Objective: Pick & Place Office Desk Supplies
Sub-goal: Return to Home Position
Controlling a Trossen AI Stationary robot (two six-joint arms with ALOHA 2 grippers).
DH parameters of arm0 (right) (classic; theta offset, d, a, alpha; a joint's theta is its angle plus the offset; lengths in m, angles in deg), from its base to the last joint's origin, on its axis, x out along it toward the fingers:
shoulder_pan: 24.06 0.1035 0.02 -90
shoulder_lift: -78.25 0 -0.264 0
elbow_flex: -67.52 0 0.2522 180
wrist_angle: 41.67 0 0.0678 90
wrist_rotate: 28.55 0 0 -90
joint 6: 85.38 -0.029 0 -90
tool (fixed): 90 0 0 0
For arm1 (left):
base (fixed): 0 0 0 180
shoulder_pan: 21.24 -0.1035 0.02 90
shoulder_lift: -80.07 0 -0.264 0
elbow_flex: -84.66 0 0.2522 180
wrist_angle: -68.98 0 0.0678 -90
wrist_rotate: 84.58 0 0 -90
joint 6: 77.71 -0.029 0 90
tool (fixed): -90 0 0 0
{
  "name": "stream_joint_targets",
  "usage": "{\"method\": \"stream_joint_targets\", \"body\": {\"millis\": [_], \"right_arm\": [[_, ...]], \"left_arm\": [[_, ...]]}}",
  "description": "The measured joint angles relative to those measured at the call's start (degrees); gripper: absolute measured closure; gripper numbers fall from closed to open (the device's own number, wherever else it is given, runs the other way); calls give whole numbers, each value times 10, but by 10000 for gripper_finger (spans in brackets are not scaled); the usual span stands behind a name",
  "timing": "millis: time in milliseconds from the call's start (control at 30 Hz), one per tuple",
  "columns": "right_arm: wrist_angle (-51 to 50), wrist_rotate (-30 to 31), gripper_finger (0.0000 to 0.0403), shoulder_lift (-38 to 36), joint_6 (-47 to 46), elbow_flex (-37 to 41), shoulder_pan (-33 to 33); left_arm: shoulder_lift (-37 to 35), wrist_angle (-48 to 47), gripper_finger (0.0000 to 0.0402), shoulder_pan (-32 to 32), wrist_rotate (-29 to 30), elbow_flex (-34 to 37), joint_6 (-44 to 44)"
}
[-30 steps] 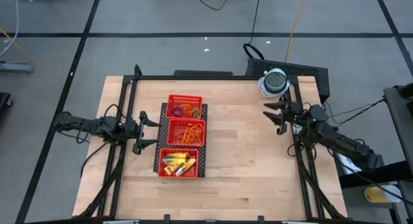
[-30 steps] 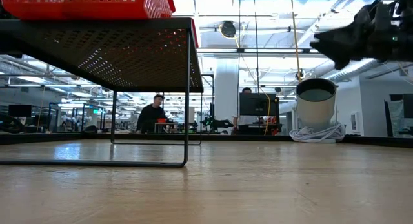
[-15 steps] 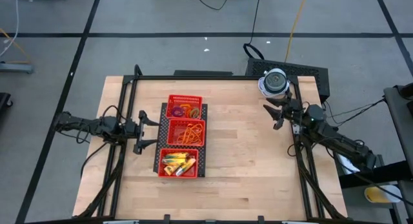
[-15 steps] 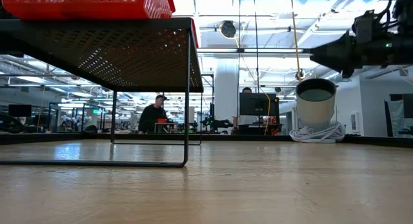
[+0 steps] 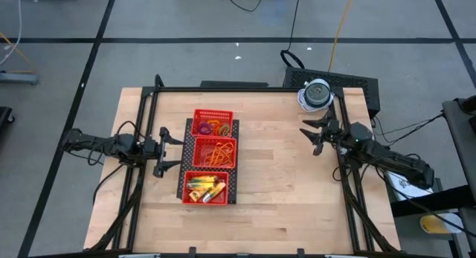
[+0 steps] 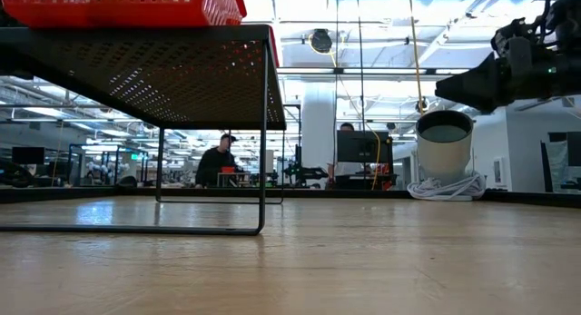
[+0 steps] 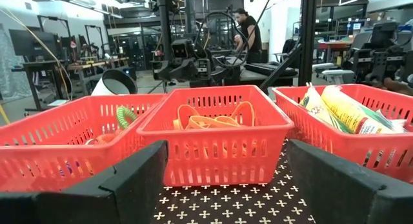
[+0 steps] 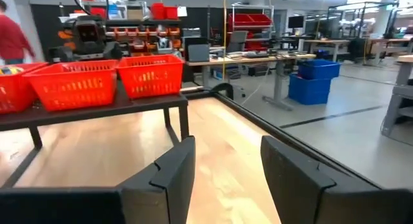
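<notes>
The office desk supplies lie in three red mesh baskets (image 5: 212, 155), which stand on a black perforated stand (image 6: 145, 70). Rings and orange loops fill the far basket (image 5: 213, 124), orange rubber bands (image 7: 213, 119) the middle one, yellow sticks (image 5: 204, 188) the near one. A green ring (image 7: 126, 113) shows in the left wrist view. My left gripper (image 5: 178, 150) is open, level, just left of the baskets and facing them. My right gripper (image 5: 312, 137) is open, in the air over the table's right part, pointing toward the baskets (image 8: 84, 82).
A white-grey round object (image 5: 316, 94) with a coiled cord sits at the table's far right corner, just beyond my right gripper. Bare wood (image 5: 282, 176) spans between baskets and right arm. Black frame rails (image 5: 343, 184) run along the table's sides. People stand in the room behind.
My right gripper has shifted a little toward the table's left, toward the baskets, and has levelled out from a downward tilt; it has stayed open. The baskets and their supplies have not moved.
</notes>
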Motion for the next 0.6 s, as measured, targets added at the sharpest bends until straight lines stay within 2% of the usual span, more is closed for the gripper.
{"method": "stream_joint_targets", "body": {"millis": [133,600], "right_arm": [[0,20,237,0,6,0,6],[-5,18,236,0,6,0,6]], "left_arm": [[0,0,78,0,0,0,1],[0,1,78,0,0,-1,0]]}}
